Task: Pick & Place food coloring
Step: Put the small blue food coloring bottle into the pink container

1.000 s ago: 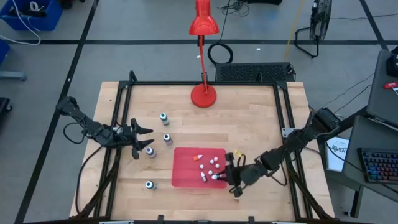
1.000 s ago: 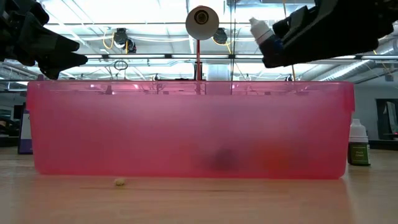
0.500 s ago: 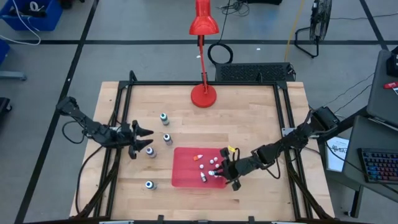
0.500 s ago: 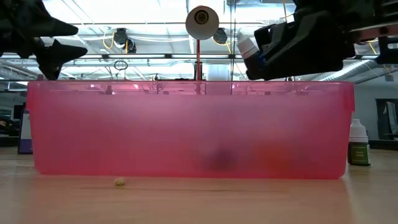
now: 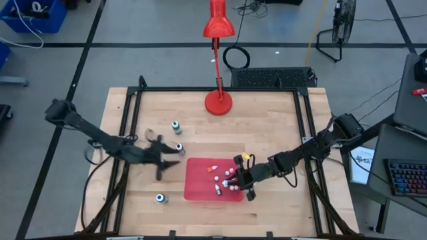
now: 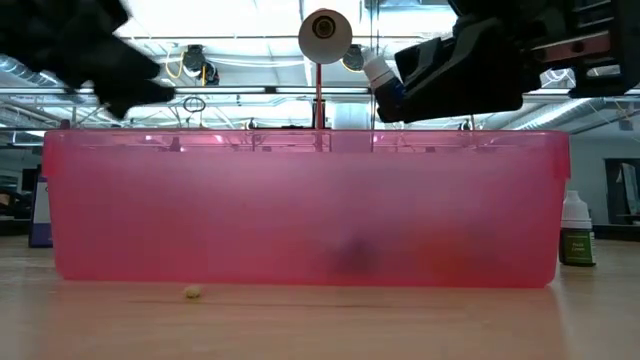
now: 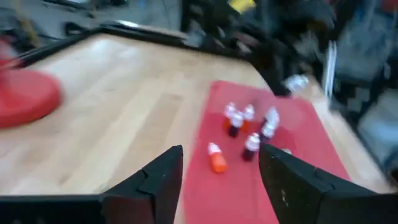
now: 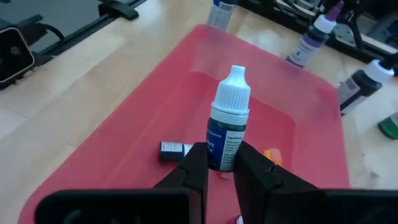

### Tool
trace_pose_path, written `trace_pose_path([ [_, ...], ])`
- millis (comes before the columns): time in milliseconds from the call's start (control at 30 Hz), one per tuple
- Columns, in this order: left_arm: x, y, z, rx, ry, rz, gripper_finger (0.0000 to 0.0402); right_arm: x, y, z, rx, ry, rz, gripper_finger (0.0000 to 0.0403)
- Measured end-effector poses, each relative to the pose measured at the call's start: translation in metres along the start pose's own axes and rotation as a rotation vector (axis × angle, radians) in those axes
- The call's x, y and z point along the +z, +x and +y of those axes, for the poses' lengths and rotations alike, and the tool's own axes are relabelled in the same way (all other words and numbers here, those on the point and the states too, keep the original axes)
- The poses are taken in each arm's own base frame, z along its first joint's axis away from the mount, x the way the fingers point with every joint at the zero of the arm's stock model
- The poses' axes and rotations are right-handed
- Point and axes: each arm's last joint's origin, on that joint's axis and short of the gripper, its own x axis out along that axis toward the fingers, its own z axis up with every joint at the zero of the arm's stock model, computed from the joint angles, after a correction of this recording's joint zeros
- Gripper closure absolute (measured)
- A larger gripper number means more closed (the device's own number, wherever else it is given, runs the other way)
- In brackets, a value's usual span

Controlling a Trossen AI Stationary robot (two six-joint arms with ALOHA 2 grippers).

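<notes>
While the right pincer (image 8: 217, 163) hangs over the red tray (image 5: 200, 190), toward its 3 o'clock end, its fingers are clamped on a white-capped food coloring bottle (image 8: 227, 119) with a dark body; the bottle's label carries small print too fine to read. Several more bottles lie or stand in the tray (image 5: 223, 179), among them one with an orange-red body and a white tip (image 7: 216, 158). Other bottles stand on the bare wooden surface (image 5: 267, 127) at the tray's 9 to 11 o'clock side: one near 11 o'clock (image 5: 176, 126), one closer to the tray (image 5: 179, 147), and one at about 8 o'clock (image 5: 160, 197). The low view also shows a dark green-labelled bottle (image 6: 576, 232) standing just beside the tray's end wall; its writing cannot be made out.

At the tray's 9 o'clock, the left pincer (image 5: 160, 157) is blurred above the surface, its fingers (image 7: 163, 180) apart and holding nothing.

A red desk lamp (image 5: 218, 30) stands at the surface's 12 o'clock edge. A black frame borders the light wood surface. Around it lie grey floor with dark lines, a fan stand (image 5: 337, 33), a blue bin (image 5: 33, 15) and a keyboard (image 5: 405, 177) on a side desk
</notes>
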Motion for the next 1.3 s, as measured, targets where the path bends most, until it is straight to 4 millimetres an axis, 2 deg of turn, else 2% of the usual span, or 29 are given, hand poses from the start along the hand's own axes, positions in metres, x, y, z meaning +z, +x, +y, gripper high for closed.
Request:
trace_pose_path([
  [233,0.058,0.092,-0.071,-0.199,0.301,0.173,0.0222,-0.003,0.001,-0.005,-0.009,0.039,0.026,0.0363],
  [367,0.073,0.135,-0.101,-0.194,0.455,0.335,0.0232,-0.004,0.001,-0.004,-0.008,0.039,0.033,0.0363],
  [533,0.080,0.171,-0.117,-0.128,0.495,0.489,0.0240,-0.005,0.001,-0.004,-0.005,0.036,0.050,0.0363],
  [667,0.080,0.187,-0.124,-0.102,0.514,0.489,0.0240,-0.005,0.001,-0.004,-0.006,0.044,0.048,0.0363],
  [767,0.073,0.196,-0.122,-0.075,0.535,0.481,0.0237,-0.005,0.001,-0.004,-0.006,0.045,0.047,0.0363],
  [967,0.065,0.211,-0.110,-0.035,0.522,0.493,0.0236,-0.004,0.001,-0.004,-0.007,0.047,0.036,0.0363],
  [1067,0.067,0.219,-0.102,-0.026,0.487,0.465,0.0241,-0.003,0.000,-0.004,-0.011,0.049,0.031,0.0363],
  [1300,0.070,0.222,-0.095,-0.038,0.448,0.464,0.0248,-0.005,0.000,-0.005,-0.037,0.062,0.051,0.0363],
])
